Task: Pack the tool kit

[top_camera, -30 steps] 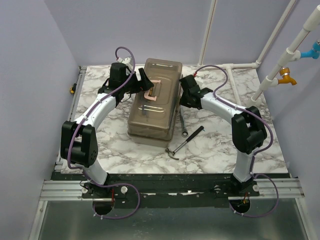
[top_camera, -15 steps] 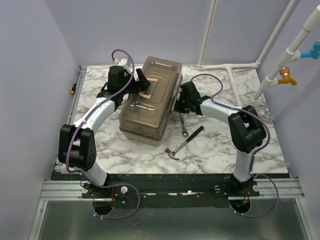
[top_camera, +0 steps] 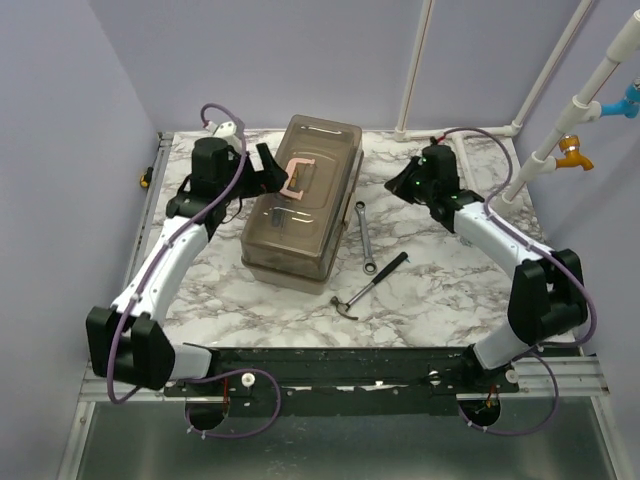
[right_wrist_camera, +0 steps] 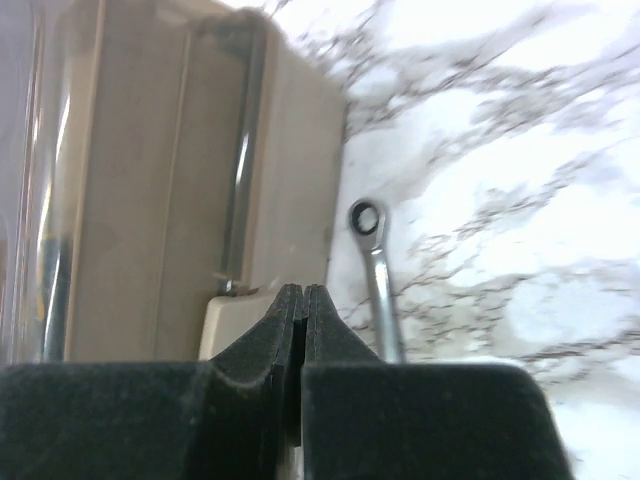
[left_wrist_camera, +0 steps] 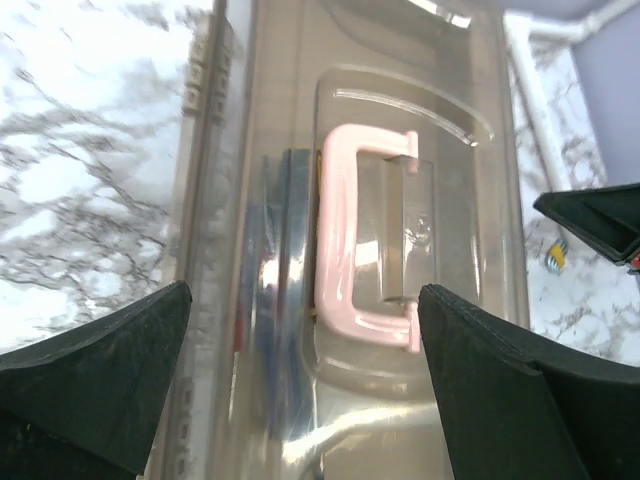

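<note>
Marble table, purple walls. Left gripper: fingers spread wide, pink handle framed between them, nothing held. Right gripper: fingers pressed together, empty, apart from toolbox, to its right. Toolbox mid-table, lid shut. Wrench and hammer lie outside, just right of it. Box probably rigid, bulky, smooth-walled, slippery; handle best hold. Tools stiff, thin; grasp mid-shaft.

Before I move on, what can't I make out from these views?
Toolbox contents: smoky lid blurs them, top and left wrist views.
Wrench lower end: hidden behind right gripper, right wrist view.
Hammer head: too small, top view only.
Whether lid is latched: no view shows.
</note>
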